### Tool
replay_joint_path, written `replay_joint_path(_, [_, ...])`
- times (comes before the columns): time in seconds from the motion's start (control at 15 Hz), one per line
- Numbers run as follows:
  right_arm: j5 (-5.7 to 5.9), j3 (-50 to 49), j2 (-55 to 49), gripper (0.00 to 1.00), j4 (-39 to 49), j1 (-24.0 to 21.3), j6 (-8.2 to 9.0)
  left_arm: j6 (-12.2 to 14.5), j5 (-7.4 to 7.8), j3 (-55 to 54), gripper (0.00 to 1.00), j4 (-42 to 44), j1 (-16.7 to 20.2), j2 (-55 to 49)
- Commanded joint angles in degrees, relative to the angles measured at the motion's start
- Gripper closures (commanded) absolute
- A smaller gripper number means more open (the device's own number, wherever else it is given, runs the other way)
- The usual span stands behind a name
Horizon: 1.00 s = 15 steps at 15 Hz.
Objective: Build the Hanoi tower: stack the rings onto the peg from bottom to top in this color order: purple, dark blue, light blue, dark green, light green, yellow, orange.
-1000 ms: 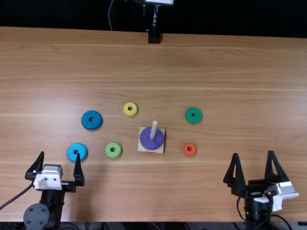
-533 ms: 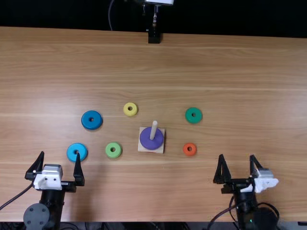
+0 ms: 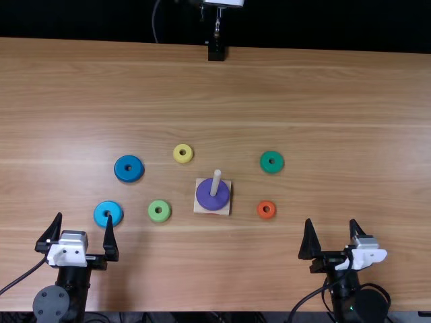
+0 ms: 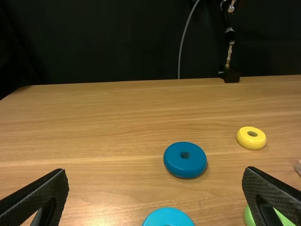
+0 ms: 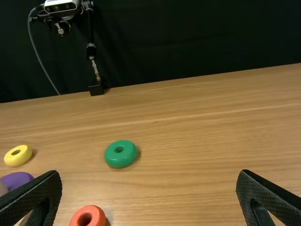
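On the table (image 3: 323,87), the square wooden base (image 3: 225,209) sits nearer the near edge than the far one, its light peg (image 3: 215,183) rising from it. The purple ring (image 3: 205,195) is threaded on the peg and lies flat over the base, covering much of it.

The other rings are round, thick and smooth, each with a hole through the middle, all lying loose. Toward the table's left edge are the dark blue ring (image 3: 120,168), larger than the yellow one, and, closer to the near edge, the light blue ring (image 3: 100,212). The light green ring (image 3: 153,211) lies between the light blue one and the base. The small yellow ring (image 3: 177,154) is on the far-edge side of the base, slightly left. Toward the right edge are the dark green ring (image 3: 265,163) and, nearer the near edge, the small orange ring (image 3: 261,212).

The left gripper (image 3: 85,215) and the right gripper (image 3: 331,220) are both by the near edge, each with its fingers spread wide. One left fingertip overlaps the light blue ring in the top view; whether they touch I cannot tell.

Since the first earlier frame, the right gripper has shifted toward the left edge, only slightly in the last half second; the left gripper and all the rings have stayed put
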Motion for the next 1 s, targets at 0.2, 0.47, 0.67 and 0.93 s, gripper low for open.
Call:
replay_joint_path(0.2, [-0.13,-0.51,-0.73,0.00,-0.91,-0.51,-0.54,0.31,0.03,-0.99,0.00,-1.74,0.33,-0.67])
replay_joint_path(0.47, [-0.13,-0.51,-0.73,0.00,-0.91,-0.51,-0.54,0.31,-0.08,-0.99,0.00,-1.74,0.33,-0.67])
replay_joint_path(0.67, [-0.13,-0.51,-0.73,0.00,-1.01,-0.51,-0.54,0.21,-0.50,-0.99,0.00,-1.74,0.42,-0.67])
replay_joint_path(0.93, [-0.13,-0.51,-0.73,0.00,-1.01,-0.51,-0.54,-0.21,0.13,-0.99,0.00,-1.42,0.06,-0.67])
